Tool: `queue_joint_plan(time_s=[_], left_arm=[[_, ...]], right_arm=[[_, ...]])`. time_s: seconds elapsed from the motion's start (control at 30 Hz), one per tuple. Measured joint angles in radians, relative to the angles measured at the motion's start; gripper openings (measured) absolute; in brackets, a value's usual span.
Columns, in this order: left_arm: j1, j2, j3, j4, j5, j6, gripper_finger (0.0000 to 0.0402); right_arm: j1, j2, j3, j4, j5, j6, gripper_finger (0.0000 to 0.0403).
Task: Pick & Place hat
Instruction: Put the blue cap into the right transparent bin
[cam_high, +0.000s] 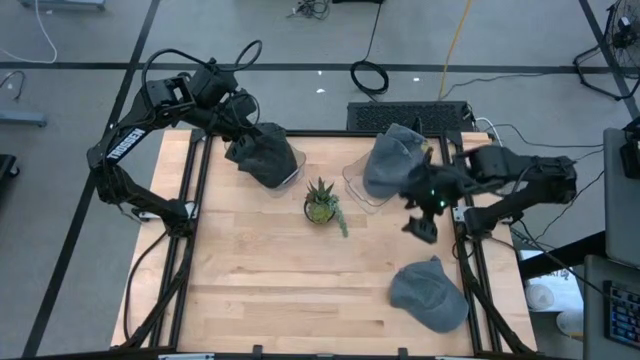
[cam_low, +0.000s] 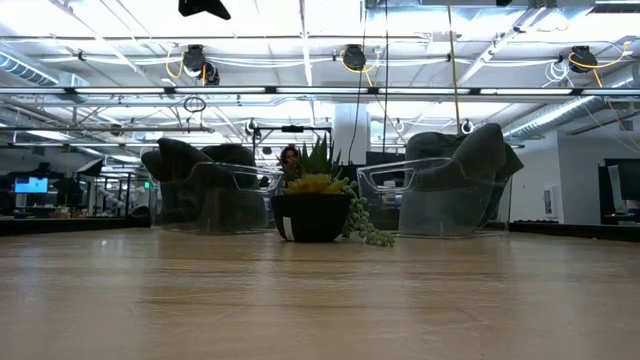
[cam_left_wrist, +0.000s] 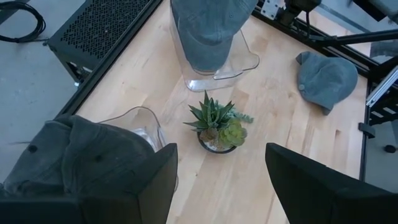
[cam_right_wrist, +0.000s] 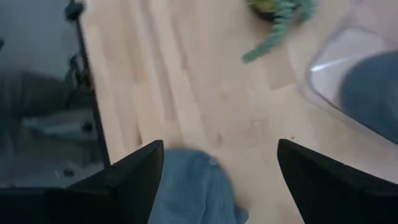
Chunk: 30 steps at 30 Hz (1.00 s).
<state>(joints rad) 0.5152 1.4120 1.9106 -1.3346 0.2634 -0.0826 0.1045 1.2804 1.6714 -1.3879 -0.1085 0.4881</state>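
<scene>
A grey hat (cam_high: 430, 295) lies flat on the wooden table near its right front corner, also seen in the right wrist view (cam_right_wrist: 193, 186) just below my right gripper's fingers. My right gripper (cam_high: 422, 222) hangs open above the table, between that hat and a second grey hat (cam_high: 392, 158) draped over a clear stand (cam_high: 360, 185). A dark hat (cam_high: 262, 155) sits on another clear stand (cam_left_wrist: 146, 124) at the far left. My left gripper (cam_left_wrist: 217, 186) hovers open above and beside the dark hat, with nothing between its fingers.
A small potted succulent (cam_high: 322, 204) stands mid-table between the two stands. Black frame rails (cam_high: 470, 270) run along the table's left and right sides. A black perforated box (cam_high: 405, 115) sits behind the far edge. Bare wood (cam_high: 270, 280) fills the near left.
</scene>
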Motion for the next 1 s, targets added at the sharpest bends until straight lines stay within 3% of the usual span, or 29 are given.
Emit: queue_joint_plan(time_s=[0.33,0.57,1.0], left_arm=[[0.000,0.000,0.000,0.000,0.000,-0.026,0.0253],[0.000,0.000,0.000,0.000,0.000,-0.027,0.0253],[0.000,0.000,0.000,0.000,0.000,-0.031,0.0253]], right_arm=[[0.221,0.044,0.000,0.006,0.008,-0.014,0.0299],[0.346,0.091,-0.001,-0.004,0.082,-0.073,0.0299],[0.498,0.181,-0.001,-0.015,0.078,-0.325,0.0299]])
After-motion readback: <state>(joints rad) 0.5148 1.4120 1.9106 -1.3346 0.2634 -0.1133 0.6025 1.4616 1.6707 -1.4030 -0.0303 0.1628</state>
